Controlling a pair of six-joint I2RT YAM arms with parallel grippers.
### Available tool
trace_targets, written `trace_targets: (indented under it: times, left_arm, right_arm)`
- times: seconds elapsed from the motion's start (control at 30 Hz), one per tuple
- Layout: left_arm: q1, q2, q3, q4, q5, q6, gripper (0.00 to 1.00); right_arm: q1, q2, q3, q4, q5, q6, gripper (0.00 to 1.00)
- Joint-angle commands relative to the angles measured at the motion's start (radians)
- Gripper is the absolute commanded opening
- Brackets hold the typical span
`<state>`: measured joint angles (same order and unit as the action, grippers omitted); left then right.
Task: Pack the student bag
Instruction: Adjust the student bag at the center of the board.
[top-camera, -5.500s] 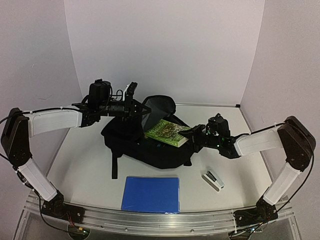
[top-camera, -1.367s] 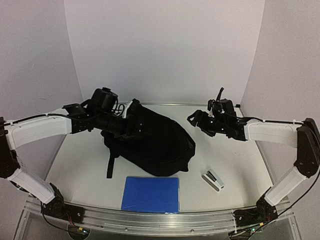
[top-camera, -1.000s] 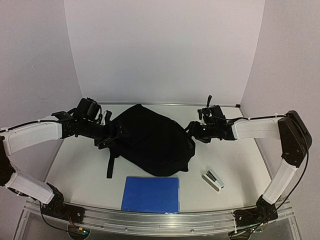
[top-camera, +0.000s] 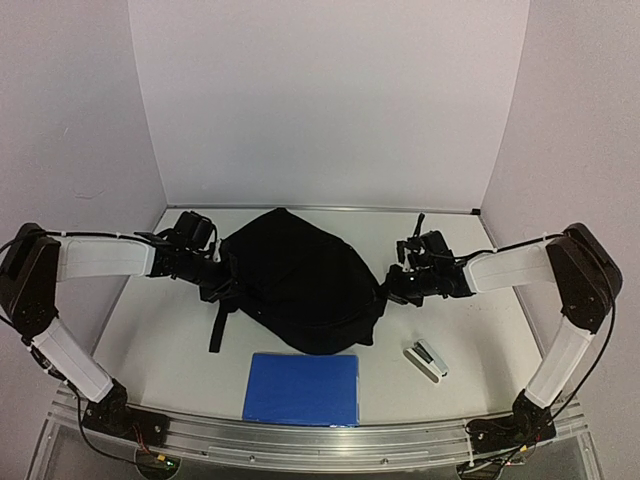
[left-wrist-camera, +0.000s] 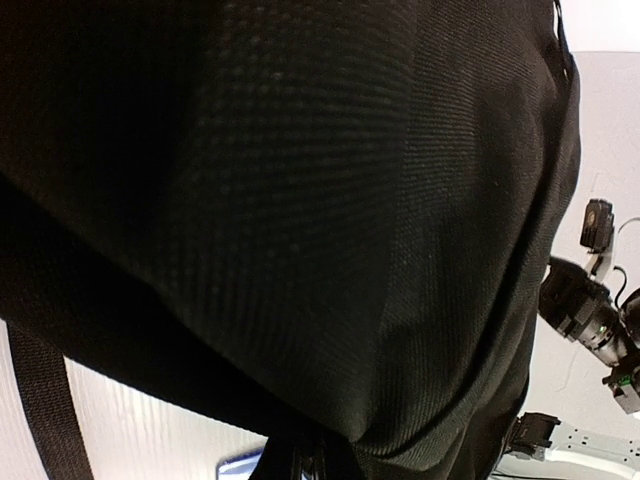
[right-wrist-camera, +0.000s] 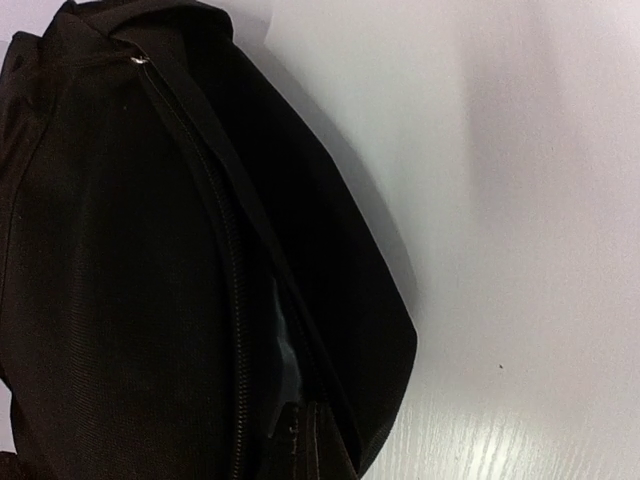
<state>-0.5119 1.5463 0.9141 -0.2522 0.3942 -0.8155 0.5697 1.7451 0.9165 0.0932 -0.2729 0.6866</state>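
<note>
Whereas a green book lately protruded, the student bag (top-camera: 300, 280) now lies flattened mid-desk, book judged packed, blue folder (top-camera: 301, 388) and stapler (top-camera: 426, 358) outstanding at the near edge, left gripper (top-camera: 222, 282) and right gripper (top-camera: 393, 284) flanking it, both shut.

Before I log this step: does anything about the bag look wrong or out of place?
On the bag, the zipper gapes at one spot, showing grey lining. Nothing looks spilled or torn.

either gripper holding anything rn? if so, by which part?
Both seem to hold the student bag, by its edges. The left gripper sits at the left edge of the student bag, the right gripper at its right edge, and both wrist views show fingertips at the fabric.
</note>
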Motion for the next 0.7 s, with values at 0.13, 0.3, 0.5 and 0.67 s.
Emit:
trace_targets:
  times: [0.13,0.3,0.5,0.67]
  left_arm:
    - [0.115,0.178,0.227,0.087,0.076,0.169,0.0]
    - [0.163,0.267,0.355,0.065,0.115,0.267,0.02]
    - [0.177,0.254,0.416,-0.007,0.116,0.329,0.33]
    - [0.177,0.164,0.352,-0.01,0.121,0.284,0.45]
  right_arm:
    - [0.011,-0.152,-0.09,0.028,-0.062,0.067,0.0]
    - [0.018,-0.245,-0.104,0.016,-0.065,0.086,0.01]
    - [0.017,-0.266,0.015,-0.145,0.041,-0.043,0.34]
    - [0.016,-0.142,0.199,-0.251,0.137,-0.176,0.46]
